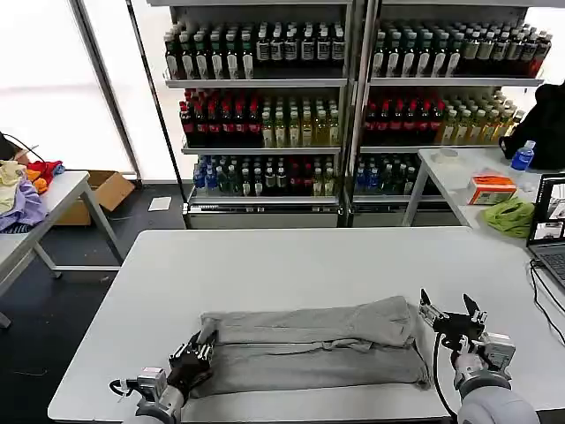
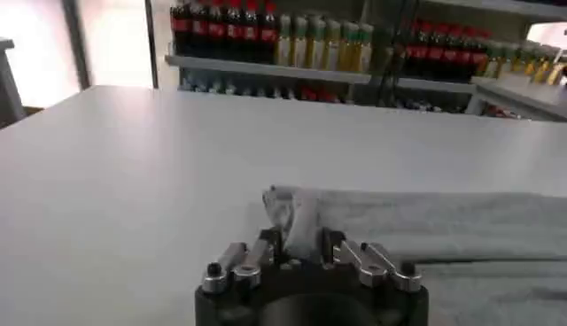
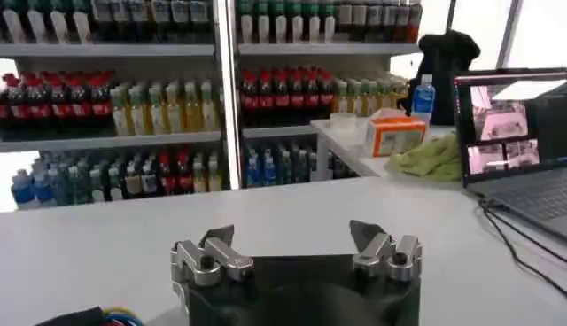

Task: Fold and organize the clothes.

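The grey trousers lie long across the table — left gripper (image 1: 196, 352) pinching their left end, right gripper (image 1: 451, 315) open, empty, just off the other.

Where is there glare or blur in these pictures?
Head view: the windows behind are blown out white, the folded grey trousers evenly lit. Left wrist view: the shelf bottles look soft, the left claw gripping cloth is clearer. Right wrist view: the laptop screen glows bright.

A: Left tool (image 1: 201, 343)?
B: It sat low at the near left of the bench (image 1: 291, 256), fingers (image 2: 330, 244) pinched together on the grey trousers (image 1: 318, 344).
A: Right tool (image 1: 451, 311)?
B: It was raised at the near right, fingers (image 3: 365, 236) spread apart, gripping nothing.
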